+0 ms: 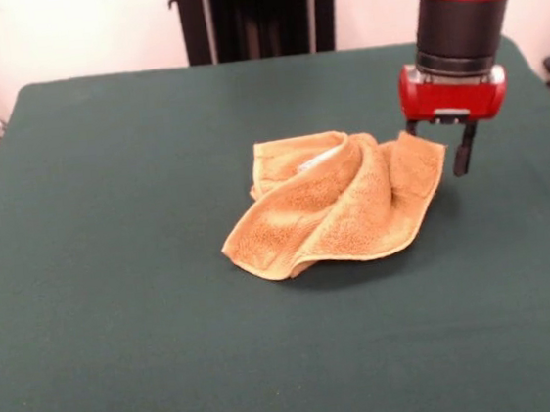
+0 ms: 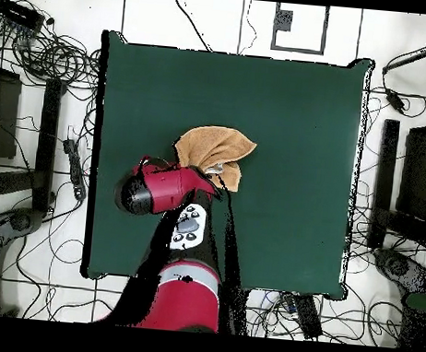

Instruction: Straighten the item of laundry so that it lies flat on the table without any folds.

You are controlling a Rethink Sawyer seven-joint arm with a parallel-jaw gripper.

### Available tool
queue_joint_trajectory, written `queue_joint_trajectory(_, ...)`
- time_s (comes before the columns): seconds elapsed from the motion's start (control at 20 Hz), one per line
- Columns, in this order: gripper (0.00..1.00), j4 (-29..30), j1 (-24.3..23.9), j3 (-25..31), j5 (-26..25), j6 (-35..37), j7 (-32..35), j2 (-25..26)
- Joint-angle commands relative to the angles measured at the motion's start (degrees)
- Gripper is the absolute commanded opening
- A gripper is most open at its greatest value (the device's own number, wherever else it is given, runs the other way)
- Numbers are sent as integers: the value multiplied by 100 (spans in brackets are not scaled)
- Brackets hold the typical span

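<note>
The golden-orange towel (image 1: 339,209) lies crumpled near the middle of the dark green table (image 1: 145,279), with folds and a raised ridge toward its right side. My red gripper (image 1: 438,154) hangs at the towel's right corner. Its two dark fingers stand apart: the right finger (image 1: 462,152) is clear of the cloth, and the left one is mostly hidden behind the raised towel edge. The gripper looks open. In the overhead view the arm's red wrist (image 2: 164,190) covers the gripper and the near edge of the towel (image 2: 214,148).
The robot's black pedestal (image 1: 257,11) stands at the table's far edge. Cables and equipment (image 2: 55,68) lie on the floor around the table (image 2: 297,107).
</note>
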Motion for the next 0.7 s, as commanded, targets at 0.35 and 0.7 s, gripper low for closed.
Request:
queue_joint_trajectory(0.35, 100, -89, 445, 115, -103, -214, 523, -148)
queue_joint_trajectory(0.7, 100, 454, 180, 547, -42, 512, 147, -937)
